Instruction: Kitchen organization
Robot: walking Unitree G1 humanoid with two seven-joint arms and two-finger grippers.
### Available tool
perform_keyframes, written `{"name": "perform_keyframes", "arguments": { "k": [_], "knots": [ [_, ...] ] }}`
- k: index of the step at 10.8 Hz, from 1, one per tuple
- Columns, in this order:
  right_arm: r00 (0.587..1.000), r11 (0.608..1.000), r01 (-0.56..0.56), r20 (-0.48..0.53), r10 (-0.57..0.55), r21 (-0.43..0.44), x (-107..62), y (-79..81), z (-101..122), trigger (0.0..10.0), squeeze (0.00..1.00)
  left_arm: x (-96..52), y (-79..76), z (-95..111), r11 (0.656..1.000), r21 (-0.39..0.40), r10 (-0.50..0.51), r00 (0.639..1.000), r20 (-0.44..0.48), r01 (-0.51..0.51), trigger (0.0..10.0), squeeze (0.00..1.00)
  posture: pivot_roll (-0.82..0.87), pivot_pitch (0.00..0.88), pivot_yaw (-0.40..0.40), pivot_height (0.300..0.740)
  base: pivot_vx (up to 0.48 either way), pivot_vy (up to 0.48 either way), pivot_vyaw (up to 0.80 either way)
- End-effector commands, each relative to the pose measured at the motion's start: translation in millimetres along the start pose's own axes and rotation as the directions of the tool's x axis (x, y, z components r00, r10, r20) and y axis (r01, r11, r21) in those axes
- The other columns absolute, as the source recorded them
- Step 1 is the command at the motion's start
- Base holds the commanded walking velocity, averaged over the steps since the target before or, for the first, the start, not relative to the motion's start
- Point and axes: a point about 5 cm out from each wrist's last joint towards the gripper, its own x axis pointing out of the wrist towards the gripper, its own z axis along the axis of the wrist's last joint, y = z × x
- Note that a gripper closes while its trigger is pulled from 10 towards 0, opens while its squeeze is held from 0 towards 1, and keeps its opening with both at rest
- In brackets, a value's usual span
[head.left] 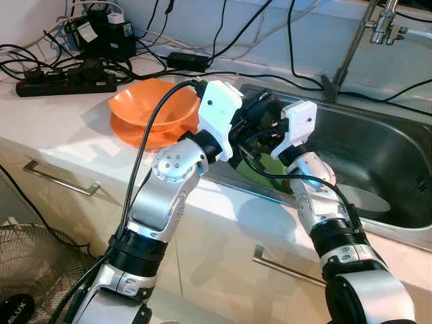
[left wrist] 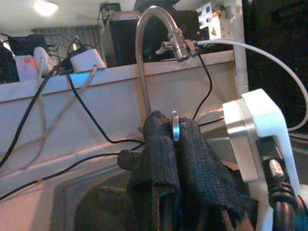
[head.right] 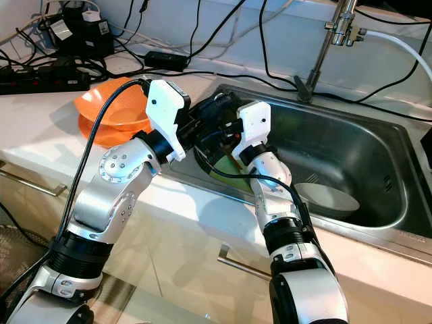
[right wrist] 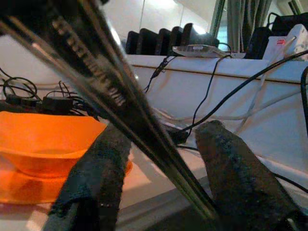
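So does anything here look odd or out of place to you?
Yes: a power strip and tangled cables lie on the counter beside the sink, an odd spot for electrics. Otherwise the orange bowl sits upright on its plate, with nothing spilled.

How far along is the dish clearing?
Done: orange bowl sits on an orange plate on the counter. In hand: both tools meet at the sink's left edge; the left tool pinches a metal utensil. Left: green plate and white dish in the sink.
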Motion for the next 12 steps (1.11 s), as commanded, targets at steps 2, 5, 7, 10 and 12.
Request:
{"name": "perform_keyframes", "arguments": {
  "k": [2, 5, 7, 10, 12],
  "knots": [
    [1.000, 1.000, -0.009, 0.010, 0.008, 0.013, -0.9, -0.1, 1.5, 0.0, 0.00, 1.3, -3.7, 1.5, 1.000, 0.006, -0.014, 1.000, 0.002, 0.014, 10.0, 0.00, 0.24, 0.015, -0.035, 0.740, 0.000, 0.000, 0.00],
    [1.000, 1.000, -0.008, 0.010, 0.007, 0.014, -1.1, -0.4, 1.7, 0.0, 0.00, 1.5, -3.3, 1.4, 1.000, 0.003, -0.011, 1.000, 0.000, 0.011, 10.0, 0.00, 0.24, 0.016, -0.035, 0.740, 0.000, 0.000, 0.00],
    [1.000, 1.000, -0.008, 0.011, 0.008, 0.015, -1.2, -0.3, 1.5, 0.0, 0.00, 1.4, -3.7, 1.0, 1.000, 0.005, -0.016, 1.000, -0.005, 0.016, 10.0, 0.00, 0.24, 0.015, -0.035, 0.740, 0.000, 0.000, 0.00],
    [1.000, 1.000, -0.007, 0.007, 0.007, 0.015, -1.3, -0.3, 0.9, 0.0, 0.00, 1.8, -3.1, -0.4, 1.000, 0.028, -0.010, 1.000, -0.016, 0.010, 10.0, 0.17, 0.24, 0.015, -0.036, 0.740, 0.000, 0.000, 0.00],
    [1.000, 1.000, 0.015, 0.002, -0.015, 0.019, -1.6, -3.4, 0.3, 0.0, 0.00, 1.6, -0.9, -1.2, 1.000, 0.024, 0.006, 1.000, -0.016, -0.006, 10.0, 1.00, 0.24, 0.016, -0.035, 0.740, 0.000, 0.000, 0.00]
  ]
}}
